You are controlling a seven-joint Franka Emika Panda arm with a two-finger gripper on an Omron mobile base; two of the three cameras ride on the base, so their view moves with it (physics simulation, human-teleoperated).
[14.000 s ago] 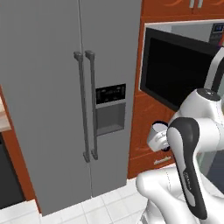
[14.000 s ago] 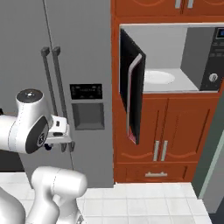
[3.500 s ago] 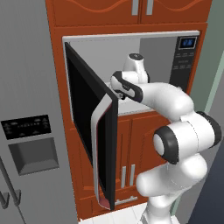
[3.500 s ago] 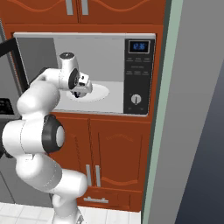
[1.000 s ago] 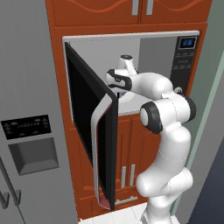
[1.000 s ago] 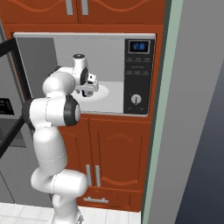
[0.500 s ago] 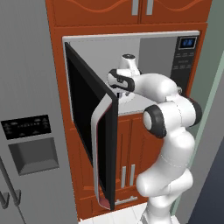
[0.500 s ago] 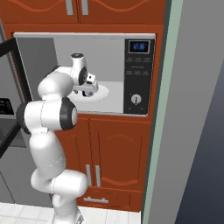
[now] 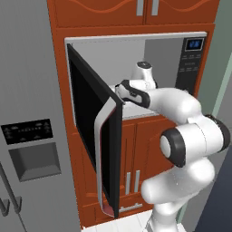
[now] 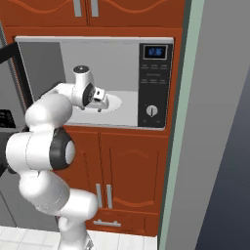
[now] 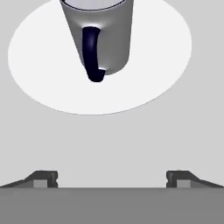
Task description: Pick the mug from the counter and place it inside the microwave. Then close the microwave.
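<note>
Compared with a second ago, I find the arm pulled slightly back toward the microwave's opening, and the two-finger gripper [image 11: 112, 177], then partly closed, now has its small dark fingertips [image 11: 43, 178] spread wide with nothing between them. The base views are framed as before, so I take it the base has not driven.

Nearest in the left base view, the black glass door with silver handle [image 9: 97, 140] stands swung out to the left, fully open. Behind it the white arm reaches into the large built-in microwave with grey interior [image 10: 124, 58], its hand at the front of the cavity.

In the hand view, the small white cylindrical mug with dark handle [image 11: 99, 37] stands upright on the white round turntable plate [image 11: 39, 74], apart from the gripper and beyond it, with bare grey floor between the fingertips and the plate's edge. The handle faces the gripper, roughly on its centre line. The mug's rim is cut off by the top edge of that view.

Farthest right, the black control panel with blue display and knob [image 10: 155, 85] fills the microwave's right side.
</note>
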